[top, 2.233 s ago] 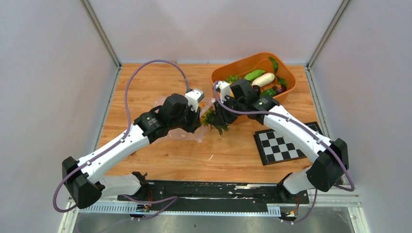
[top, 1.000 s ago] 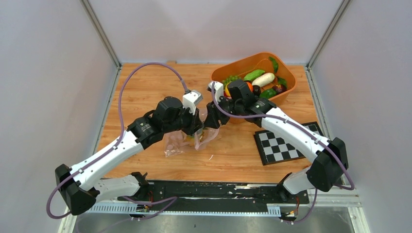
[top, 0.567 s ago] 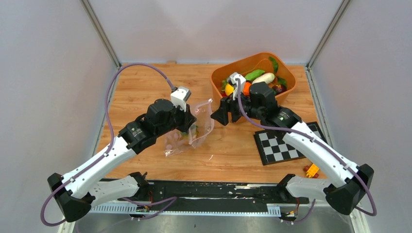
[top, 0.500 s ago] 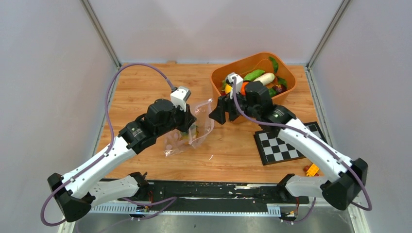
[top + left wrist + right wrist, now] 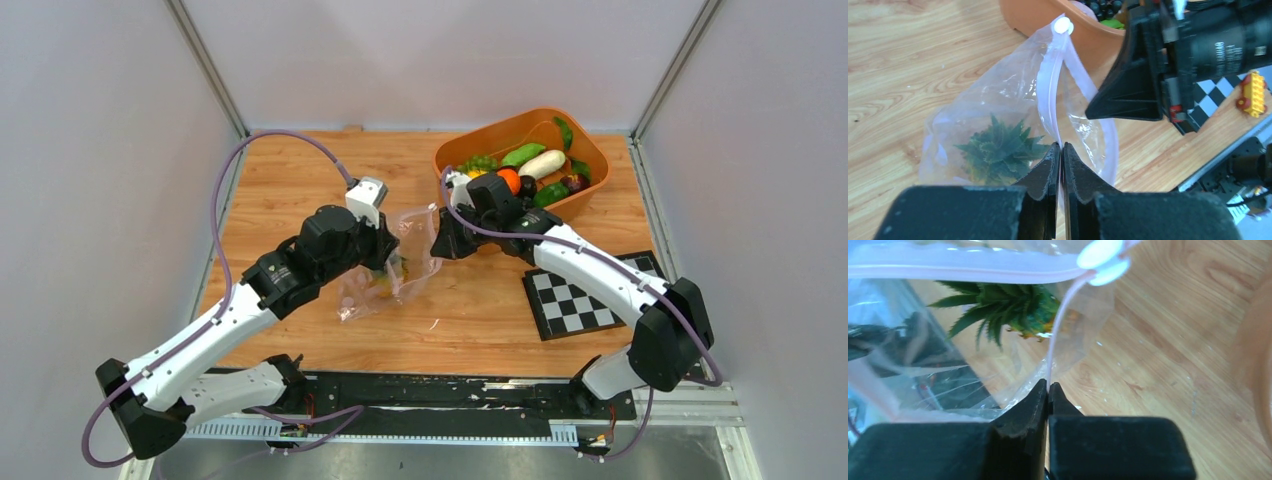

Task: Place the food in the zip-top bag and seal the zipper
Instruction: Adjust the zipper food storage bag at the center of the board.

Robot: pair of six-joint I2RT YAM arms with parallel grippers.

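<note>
Bag sits on the tabletop between the arms, mouth spread. Left gripper is clamped on one lip of the zipper; right gripper is pinched onto the other lip. Pineapple is inside. The film looks thin, limp and slick, so hold the stiffer strip. Radish and the rest are in the tub.

Table centre obstructed: left hand and right hand each pinch one lip of the zip-top bag, the mouth gaping between them, with the right hand's body close against it. Far-right corner occupied by orange tub; checkerboard by right edge. Far-left corner and left edge: bare wood, passable.
</note>
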